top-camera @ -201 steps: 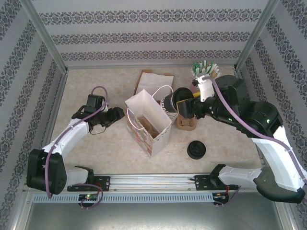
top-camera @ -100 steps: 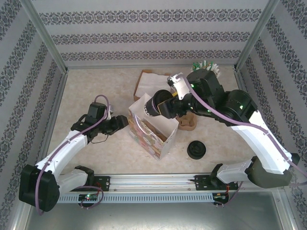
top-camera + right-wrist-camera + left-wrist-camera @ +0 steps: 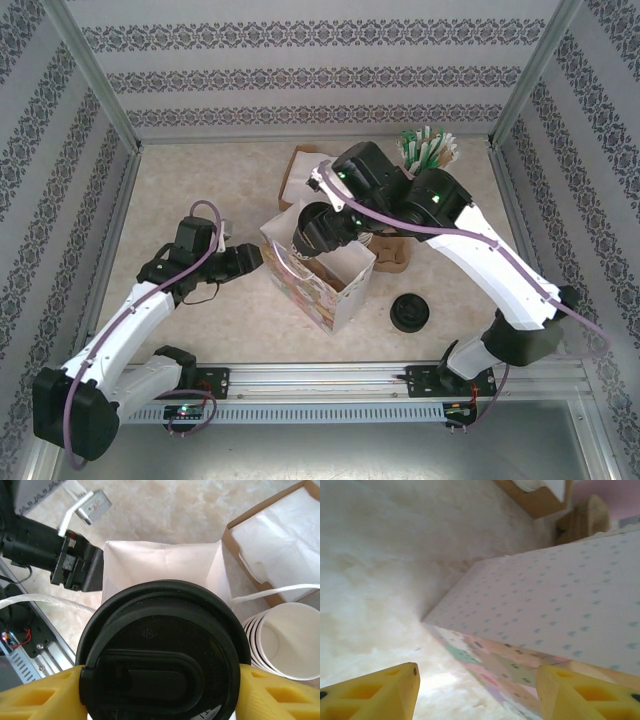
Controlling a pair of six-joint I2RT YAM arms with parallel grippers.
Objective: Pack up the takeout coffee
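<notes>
The takeout coffee (image 3: 162,650), a black-and-white cup under a round black lid, is held between the yellow fingers (image 3: 40,697) of my right gripper (image 3: 162,700), which is shut on it. In the top view the right gripper (image 3: 325,225) holds the coffee (image 3: 306,232) over the open mouth of the paper gift bag (image 3: 345,285). The bag's white inside (image 3: 150,562) lies just beyond the lid. My left gripper (image 3: 245,260) stands open at the bag's left side. In the left wrist view the left gripper (image 3: 477,695) has the bag's dotted wall (image 3: 560,610) close ahead, with nothing between the fingers.
A stack of lidless white cups (image 3: 290,640) stands right of the bag. Behind it sits a cardboard box with white paper (image 3: 305,170). A brown cup carrier (image 3: 392,260), loose black lids (image 3: 409,313) and a bunch of green and white sticks (image 3: 428,148) lie to the right.
My right arm has swung left with the coffee, from beside the cup carrier to above the bag's opening. The left gripper has shifted a little, still beside the bag.
</notes>
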